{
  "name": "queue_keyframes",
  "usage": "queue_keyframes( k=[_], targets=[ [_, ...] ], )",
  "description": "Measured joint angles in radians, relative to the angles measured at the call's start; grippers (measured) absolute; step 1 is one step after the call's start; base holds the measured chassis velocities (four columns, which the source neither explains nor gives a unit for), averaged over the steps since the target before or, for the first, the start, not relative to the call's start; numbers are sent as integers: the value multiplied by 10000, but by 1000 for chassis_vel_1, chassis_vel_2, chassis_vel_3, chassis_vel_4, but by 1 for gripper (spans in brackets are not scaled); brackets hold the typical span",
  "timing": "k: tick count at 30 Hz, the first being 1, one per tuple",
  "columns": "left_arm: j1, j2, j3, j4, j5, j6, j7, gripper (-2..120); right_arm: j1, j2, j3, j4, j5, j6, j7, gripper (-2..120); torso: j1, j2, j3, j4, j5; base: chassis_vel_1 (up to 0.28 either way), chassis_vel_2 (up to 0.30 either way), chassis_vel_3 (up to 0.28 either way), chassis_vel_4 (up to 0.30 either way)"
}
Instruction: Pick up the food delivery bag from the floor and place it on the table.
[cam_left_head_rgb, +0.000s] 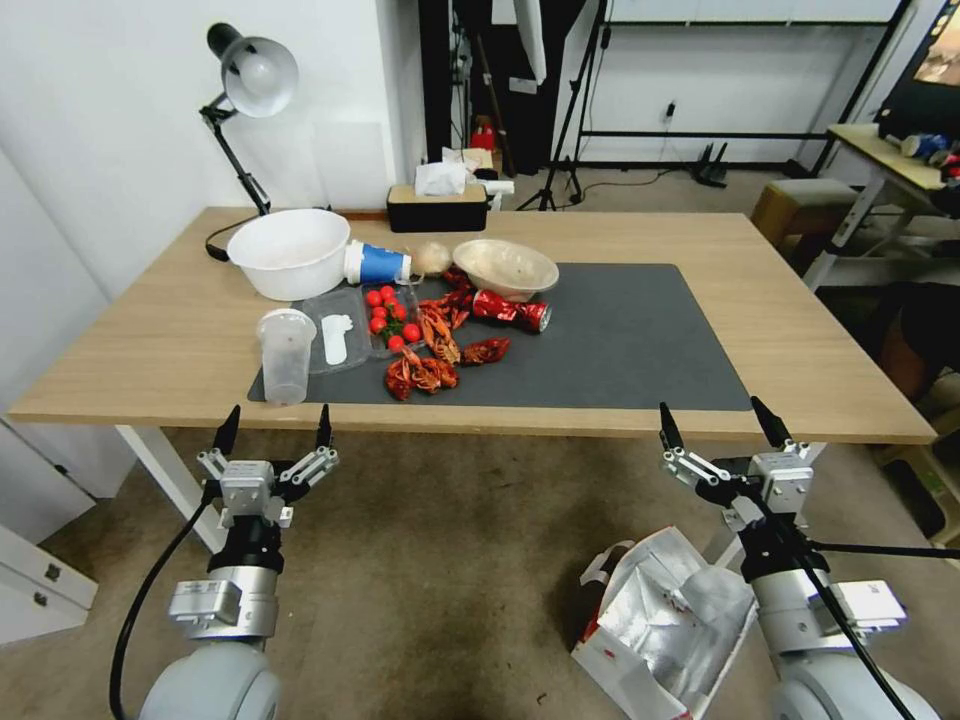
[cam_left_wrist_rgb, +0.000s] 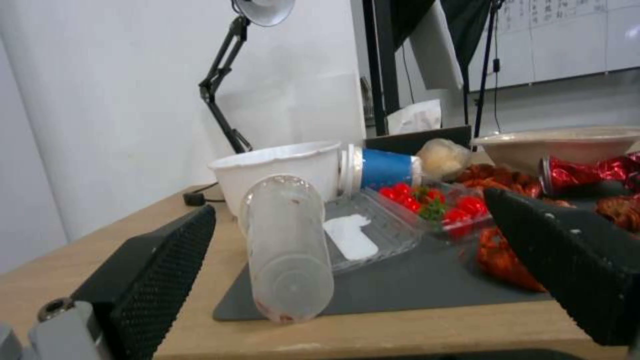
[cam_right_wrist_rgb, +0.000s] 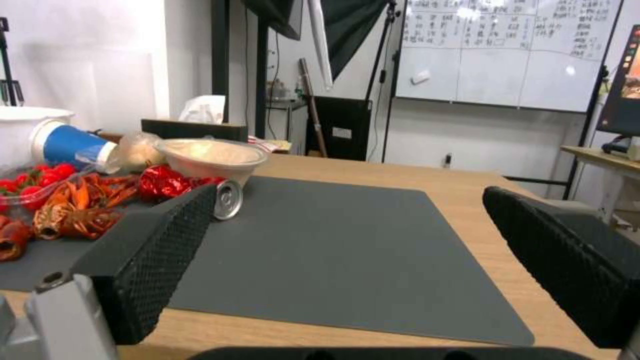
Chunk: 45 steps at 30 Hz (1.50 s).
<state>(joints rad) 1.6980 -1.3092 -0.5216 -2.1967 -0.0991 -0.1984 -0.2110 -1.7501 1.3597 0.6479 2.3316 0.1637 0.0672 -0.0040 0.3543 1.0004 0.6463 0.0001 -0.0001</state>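
Head view: both grippers' jaws gape empty before the cluttered table (cam_left_head_rgb: 800, 330), food delivery bag (cam_left_head_rgb: 665, 625) on floor (cam_left_head_rgb: 450, 580).

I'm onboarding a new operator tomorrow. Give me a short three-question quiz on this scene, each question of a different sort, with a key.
1. True or false: the food delivery bag already stands on the table.
2. Multiple choice: how are the left gripper and right gripper set? A) both open and empty B) both shut C) left open, right shut on the bag
3. Fill in: the crushed red can lies on the dark grey ____.

Key
1. False: the bag sits on the floor, by the robot's right arm, its foil-lined mouth open.
2. A: both hover at the table's near edge, holding nothing.
3. mat.
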Motion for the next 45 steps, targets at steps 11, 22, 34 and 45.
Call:
queue_keyframes(
  k=[11,22,34,45],
  targets=[
    [127,-77,172,45,211,-164,-27,100,-60,84,40,30,33,144,-196,100,-254,-565,-309,0,1,0,0,0,0],
    [273,-100,206,-28,355,-203,12,100,-83,101,7,214,201,-125,30,100,-479,-1102,-618,0,1,0,0,0,0],
    [323,-89,268,-49,408,-179,93,100,-73,179,44,239,182,-130,72,100,-690,-1590,-897,0,0,0,0,0,0],
    [399,-92,328,-64,527,-180,93,100,-110,266,27,178,119,-56,59,100,-929,-2167,-1236,0,1,0,0,0,0]
  ],
)
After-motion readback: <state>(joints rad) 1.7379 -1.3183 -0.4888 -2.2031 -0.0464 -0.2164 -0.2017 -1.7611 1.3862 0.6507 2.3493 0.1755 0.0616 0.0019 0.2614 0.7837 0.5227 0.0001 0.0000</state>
